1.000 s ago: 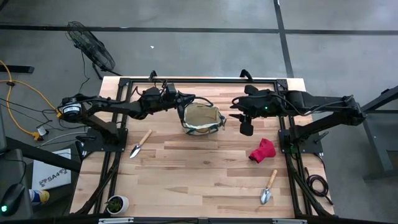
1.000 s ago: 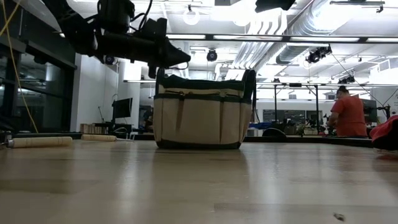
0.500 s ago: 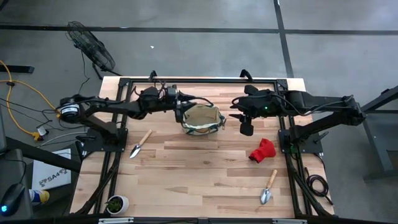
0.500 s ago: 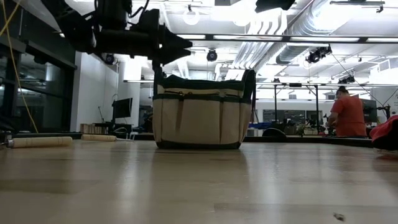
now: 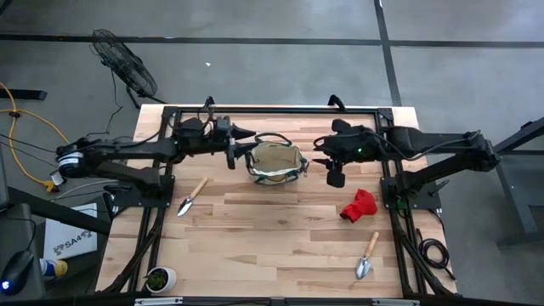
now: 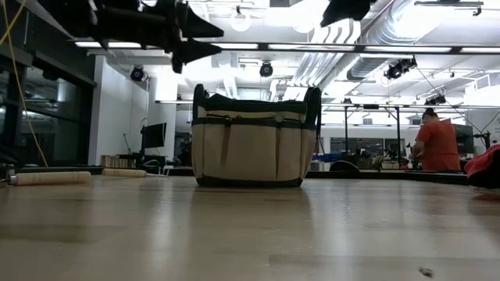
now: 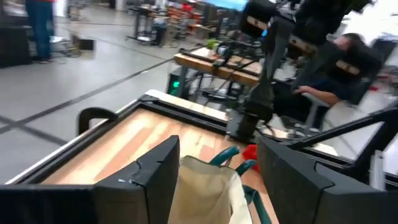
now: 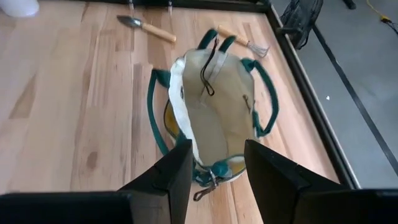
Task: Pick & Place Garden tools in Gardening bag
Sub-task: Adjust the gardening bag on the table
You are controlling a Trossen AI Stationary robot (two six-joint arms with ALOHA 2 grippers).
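left end effector [image 5: 235, 150]: raised above the desk just beside the bag's left side, fingers spread wide and holding nothing; in the left wrist view the bag's rim shows between the two dark fingers [image 7: 148, 180].
right end effector [image 5: 335, 174]: hangs near the bag's right side, fingers apart and empty; its wrist view looks down into the bag between them.
near edge of the desk [image 5: 280, 246]: one wooden-handled trowel [image 5: 366, 257] lies by the front right corner, well apart from both arms.
mid desk: a second trowel [image 5: 192, 196] lies on the left, below the left arm; the red glove-like item [image 5: 358, 206] lies on the right, near the right end effector.
gardening bag [image 5: 276, 161]: upright toward the back of the desk, between the two end effectors, mouth open, handles flopped outward.
behind the bag: a wooden-handled hand rake [image 8: 239, 38] lies just beyond it, seen in the right wrist view.
step in hand: judged as between picks; neither arm carries a tool, and several tools lie outside the bag.
next move calls for: choosing a tool per arm, likely the left trowel for the left and the red item for the right, lowering with fingers open across the handle, then lifting clear of the bag's rim and handles before release.
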